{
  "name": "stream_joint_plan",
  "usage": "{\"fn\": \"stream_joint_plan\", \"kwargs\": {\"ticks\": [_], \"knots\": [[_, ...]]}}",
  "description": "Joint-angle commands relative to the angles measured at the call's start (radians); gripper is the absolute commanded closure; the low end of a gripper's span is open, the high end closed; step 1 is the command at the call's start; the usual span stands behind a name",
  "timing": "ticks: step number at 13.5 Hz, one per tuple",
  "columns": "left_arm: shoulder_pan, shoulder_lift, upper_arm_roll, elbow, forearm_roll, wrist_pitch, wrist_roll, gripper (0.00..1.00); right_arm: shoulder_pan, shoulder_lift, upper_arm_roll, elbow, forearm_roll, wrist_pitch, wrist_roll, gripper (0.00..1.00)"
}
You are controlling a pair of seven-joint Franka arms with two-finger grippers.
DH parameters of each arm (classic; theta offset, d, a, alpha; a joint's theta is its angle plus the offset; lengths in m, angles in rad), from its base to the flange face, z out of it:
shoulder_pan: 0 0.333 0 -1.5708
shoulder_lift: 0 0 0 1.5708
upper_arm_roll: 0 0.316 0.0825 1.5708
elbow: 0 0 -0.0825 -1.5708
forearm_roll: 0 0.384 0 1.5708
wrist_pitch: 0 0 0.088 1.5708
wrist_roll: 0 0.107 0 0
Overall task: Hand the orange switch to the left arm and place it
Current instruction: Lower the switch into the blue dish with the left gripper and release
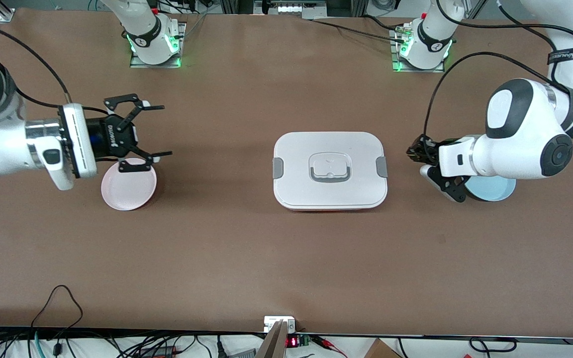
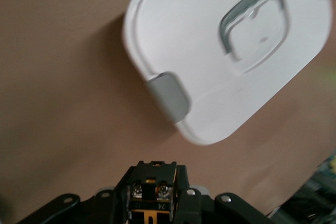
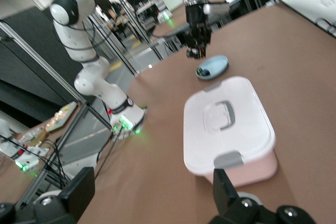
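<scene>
box (image 1: 330, 170) mid-surface, lid shut | left gripper (image 1: 418, 153) over surface beside blue plate (image 1: 493, 189), fingers pinched on orange switch (image 2: 151, 199) | right gripper (image 1: 143, 132) over pink plate (image 1: 128, 185), fingers spread, waiting | step: carry to blue plate | next: set switch down on it

Box (image 1: 330, 170) (lidded) sits between two plates (image 1: 128, 184).

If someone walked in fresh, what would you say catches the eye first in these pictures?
The big white box with grey clips sits mid-table, between a pink plate toward the right arm's end and a blue plate toward the left arm's end. The left gripper, jaws shut on the orange switch, hangs beside the blue plate, while the right gripper hovers open over the pink plate.
</scene>
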Motion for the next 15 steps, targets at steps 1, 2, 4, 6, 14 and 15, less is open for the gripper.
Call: {"fn": "stream_joint_plan", "kwargs": {"ticks": [1, 2, 4, 6, 14, 15], "knots": [[0.019, -0.005, -0.003, 0.019, 0.164, -0.022, 0.127, 0.77, 0.059, -0.092, -0.098, -0.029, -0.159, -0.011, 0.107, 0.00], [0.031, -0.004, -0.003, 0.019, 0.215, -0.016, 0.176, 0.77, 0.092, -0.114, -0.141, -0.029, -0.225, -0.011, 0.156, 0.00], [0.051, 0.001, -0.003, 0.016, 0.292, 0.010, 0.280, 0.77, 0.132, -0.132, -0.195, -0.025, -0.356, -0.003, 0.210, 0.00], [0.086, 0.004, -0.003, 0.001, 0.358, 0.045, 0.416, 0.77, 0.140, -0.141, -0.215, -0.029, -0.453, 0.005, 0.218, 0.00], [0.272, 0.015, -0.001, -0.251, 0.426, 0.444, 0.832, 0.78, 0.319, -0.263, -0.232, -0.057, -0.913, 0.073, 0.779, 0.00], [0.289, 0.022, -0.001, -0.281, 0.426, 0.505, 0.875, 0.78, 0.320, -0.264, -0.233, -0.060, -0.933, 0.133, 0.784, 0.00]]}}
